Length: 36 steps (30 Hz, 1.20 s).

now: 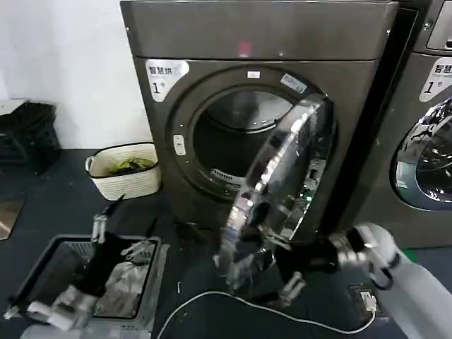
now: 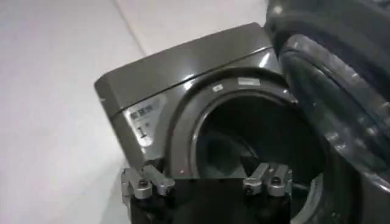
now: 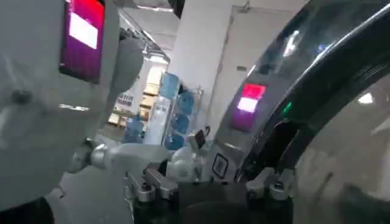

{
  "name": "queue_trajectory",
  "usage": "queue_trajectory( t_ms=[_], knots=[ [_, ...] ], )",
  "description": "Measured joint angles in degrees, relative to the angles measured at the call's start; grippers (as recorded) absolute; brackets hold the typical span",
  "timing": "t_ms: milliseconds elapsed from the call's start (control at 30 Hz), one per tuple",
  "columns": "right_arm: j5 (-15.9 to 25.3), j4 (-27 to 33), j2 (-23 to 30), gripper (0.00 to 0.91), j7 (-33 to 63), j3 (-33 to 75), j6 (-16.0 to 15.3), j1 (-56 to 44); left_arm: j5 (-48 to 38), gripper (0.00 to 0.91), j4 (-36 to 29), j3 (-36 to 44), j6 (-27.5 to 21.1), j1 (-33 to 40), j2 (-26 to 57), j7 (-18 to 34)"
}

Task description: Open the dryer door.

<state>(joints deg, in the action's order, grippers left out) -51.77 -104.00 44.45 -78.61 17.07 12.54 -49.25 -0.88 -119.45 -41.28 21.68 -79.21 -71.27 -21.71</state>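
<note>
dryer door (image 1: 279, 191) half open, right gripper (image 1: 265, 279) at rim, l wrist: drum

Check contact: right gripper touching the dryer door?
Cannot tell. In the head view the right gripper sits at the lower edge of the swung-open dryer door, but motion blur hides any contact or gap.

Even indoor light falls on the dryer (image 1: 212, 42), its top panel catching a dull sheen. Strong reflections streak the chrome ring of the dryer door (image 1: 282, 183), just above the right claw (image 1: 272, 282), which is smeared by motion blur. The floor (image 1: 56, 205) around the left claw (image 1: 99, 233) lies dim.
</note>
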Motion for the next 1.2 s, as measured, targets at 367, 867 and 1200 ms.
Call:
queue_trajectory(
  t_ms=[367,867,1200],
  knots=[
    [1.88,0.64,1.6,0.907,4.22,22.24,3.62,-16.5,0.15,0.907,6.11,10.7,0.5,8.92,3.74,-0.33],
    [15.34,-2.65,17.26,0.907,34.87,61.58,17.19,-46.7,-0.74,0.907,13.31,28.34,1.12,21.48,5.41,-2.23],
    [35.47,-0.03,30.79,0.907,74.46,83.28,-1.52,-50.12,0.2,0.907,20.27,43.23,1.86,32.5,-0.01,-2.16]
  ],
)
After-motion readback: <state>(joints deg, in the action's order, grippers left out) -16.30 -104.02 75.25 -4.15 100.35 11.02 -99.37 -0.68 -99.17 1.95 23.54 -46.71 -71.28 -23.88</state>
